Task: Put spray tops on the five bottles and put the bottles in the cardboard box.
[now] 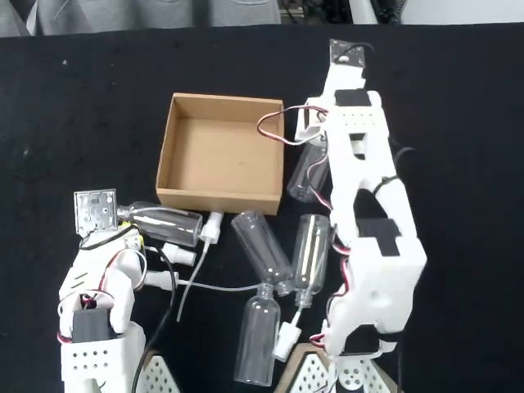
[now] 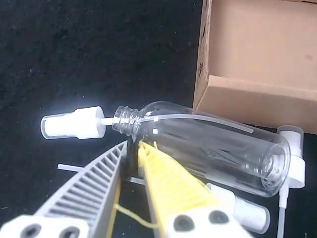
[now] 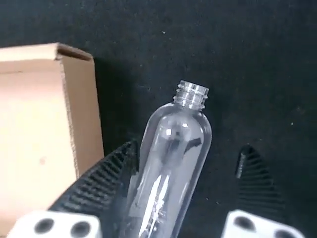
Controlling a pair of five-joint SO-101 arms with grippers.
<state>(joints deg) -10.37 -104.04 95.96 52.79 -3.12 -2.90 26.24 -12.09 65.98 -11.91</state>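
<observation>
A clear bottle (image 2: 208, 148) lies on its side in front of the cardboard box (image 2: 257, 64). A white spray top (image 2: 74, 124) sits just off the bottle's neck, with its thin tube reaching inside. My left gripper (image 2: 131, 145) is shut, its tips right beside that neck. My right gripper (image 3: 189, 148) is open, with its fingers on either side of another topless bottle (image 3: 173, 158) lying by the box's right wall (image 1: 278, 155). Three more bottles (image 1: 262, 246) (image 1: 311, 250) (image 1: 258, 327) lie in front of the box, one with a spray top's tube in its neck.
Loose spray tops (image 1: 211, 228) (image 1: 176, 254) (image 1: 286, 340) with long tubes lie among the bottles near the table's front. The box (image 1: 221, 155) is empty inside. Black tabletop stretches to the left and behind the box.
</observation>
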